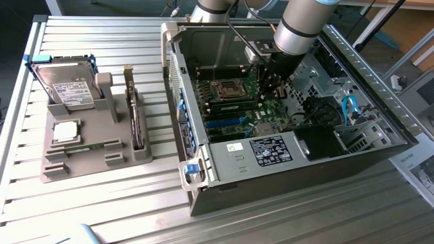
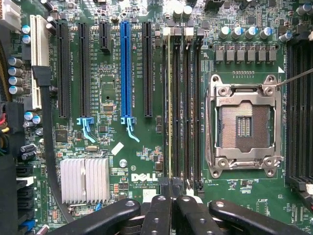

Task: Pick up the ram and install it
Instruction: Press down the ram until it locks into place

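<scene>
A ribbed metal table with a dull sheen carries a matt grey plastic holder and a steel case. Inside, the glossy green board bears a finned bright-metal heatsink (brushed-looking) and black plastic slots.

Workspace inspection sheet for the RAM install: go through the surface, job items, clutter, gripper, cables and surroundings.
Surface: slatted metal table carrying an open computer case and a grey fixture.
Job's things: ram stands edge-on in a memory slot beside the empty processor socket.
Clutter: hard drive and processor chip sit in the fixture.
Grippers: gripper shut, inside the case at the ram's end; whether it is gripping the ram is unclear.
Cables: blue cable inside the case; black cable over the board.
Surroundings: printed sheet at the exterior view's right.
</scene>
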### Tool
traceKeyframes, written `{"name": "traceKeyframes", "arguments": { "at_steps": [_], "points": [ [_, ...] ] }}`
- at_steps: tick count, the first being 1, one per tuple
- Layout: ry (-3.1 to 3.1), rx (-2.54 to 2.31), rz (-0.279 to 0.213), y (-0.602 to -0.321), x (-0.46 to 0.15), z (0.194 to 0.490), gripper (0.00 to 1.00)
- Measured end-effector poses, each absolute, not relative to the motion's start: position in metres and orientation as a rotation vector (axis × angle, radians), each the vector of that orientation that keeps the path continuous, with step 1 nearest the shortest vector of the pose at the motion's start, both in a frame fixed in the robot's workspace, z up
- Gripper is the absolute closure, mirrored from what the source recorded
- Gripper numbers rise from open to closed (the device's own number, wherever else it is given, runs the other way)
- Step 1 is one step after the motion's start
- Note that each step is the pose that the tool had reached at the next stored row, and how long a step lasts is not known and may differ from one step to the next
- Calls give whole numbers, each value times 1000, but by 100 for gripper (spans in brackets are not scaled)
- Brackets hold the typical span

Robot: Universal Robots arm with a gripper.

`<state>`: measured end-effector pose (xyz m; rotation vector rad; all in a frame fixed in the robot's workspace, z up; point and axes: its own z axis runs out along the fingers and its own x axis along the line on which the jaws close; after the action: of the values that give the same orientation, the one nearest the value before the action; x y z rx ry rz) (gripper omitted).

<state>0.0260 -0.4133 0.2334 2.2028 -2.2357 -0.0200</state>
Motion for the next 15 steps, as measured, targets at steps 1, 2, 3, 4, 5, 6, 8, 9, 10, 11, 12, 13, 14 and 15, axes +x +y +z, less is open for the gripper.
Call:
{"name": "traceKeyframes", "arguments": {
  "at_steps": [1, 2, 3, 4, 5, 6, 8, 9, 10, 11, 12, 13, 14, 15],
  "points": [
    [-2235, 2203, -20, -413, 26, 233, 90],
    [-2235, 2202, -19, -413, 26, 233, 90],
    [-2235, 2202, -20, -413, 26, 232, 90],
    [-2235, 2202, -20, -413, 26, 232, 90],
    [-2235, 2202, -20, -413, 26, 231, 90],
    [-2235, 2203, -20, -413, 26, 231, 90],
    [-2235, 2203, -20, -413, 26, 231, 90],
    [-2235, 2203, -20, -413, 26, 230, 90],
    [-2235, 2203, -20, -413, 26, 230, 90],
    [-2236, 2203, -21, -413, 26, 232, 90],
    [-2236, 2203, -20, -413, 26, 233, 90],
    [-2236, 2203, -20, -413, 26, 235, 90],
    [-2236, 2203, -20, -413, 26, 235, 90],
    [-2236, 2203, -20, -413, 26, 236, 90]
  ]
}}
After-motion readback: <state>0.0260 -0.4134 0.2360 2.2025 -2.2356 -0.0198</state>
